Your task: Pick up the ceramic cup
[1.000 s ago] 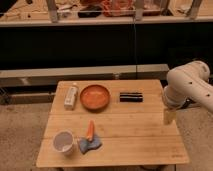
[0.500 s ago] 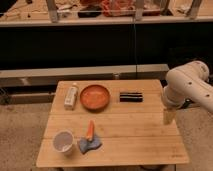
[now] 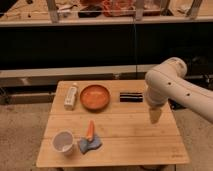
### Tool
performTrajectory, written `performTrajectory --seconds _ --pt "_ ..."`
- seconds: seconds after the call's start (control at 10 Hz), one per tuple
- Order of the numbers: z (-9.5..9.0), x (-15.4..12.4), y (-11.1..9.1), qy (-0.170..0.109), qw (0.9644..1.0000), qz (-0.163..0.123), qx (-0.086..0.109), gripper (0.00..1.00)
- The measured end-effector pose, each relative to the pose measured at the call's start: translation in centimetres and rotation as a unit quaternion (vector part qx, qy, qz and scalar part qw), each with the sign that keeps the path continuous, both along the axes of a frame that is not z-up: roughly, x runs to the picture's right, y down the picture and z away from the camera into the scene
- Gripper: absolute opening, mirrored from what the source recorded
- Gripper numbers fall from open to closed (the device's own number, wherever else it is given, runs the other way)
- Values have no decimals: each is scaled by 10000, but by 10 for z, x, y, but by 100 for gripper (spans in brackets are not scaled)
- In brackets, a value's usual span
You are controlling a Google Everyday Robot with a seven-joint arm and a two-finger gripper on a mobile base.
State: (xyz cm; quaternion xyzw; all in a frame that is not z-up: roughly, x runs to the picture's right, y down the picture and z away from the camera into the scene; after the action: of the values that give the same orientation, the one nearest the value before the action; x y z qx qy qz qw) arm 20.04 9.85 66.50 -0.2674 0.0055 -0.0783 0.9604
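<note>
The gripper hangs fingers-down over the right side of the wooden table, jaws spread wide with nothing between them. It sits near the front of a dark flat packet and clear of the tabletop. Above it, the pale arm bends in from the right edge of the view.

The ceramic cup stands upright at the near-left corner of the table, well apart from the gripper. Just beside the cup on its right lies a blue cloth with an orange carrot-like piece resting at its upper edge. Farther back are the orange bowl and, to its left, a white bottle.

Over the last second the arm has shifted to the left, while the jaws keep the same spread, and every item its place. By that reading the approach has begun. The rest of the reach across to the cup, the descent and the grasp remain to be done.
</note>
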Motion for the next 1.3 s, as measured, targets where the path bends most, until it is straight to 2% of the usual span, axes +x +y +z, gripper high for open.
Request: performTrajectory --seconds 0.4,0.6,0.7,0.9,1.1,1.2,1.3 --pt "-8 -41 1 -245 9980 -574 41 80" --pt "-11 -72 3 -439 9938 -1015 61 80" --pt "-13 -76 5 -484 9919 -1173 45 80" --pt "-15 -89 7 -542 9902 -1287 28 80" --pt "-16 -119 9 -671 9874 -1434 35 80" --pt "-16 -130 10 -751 9852 -1540 27 80" --pt "-18 -136 12 -870 9812 -1725 6 80"
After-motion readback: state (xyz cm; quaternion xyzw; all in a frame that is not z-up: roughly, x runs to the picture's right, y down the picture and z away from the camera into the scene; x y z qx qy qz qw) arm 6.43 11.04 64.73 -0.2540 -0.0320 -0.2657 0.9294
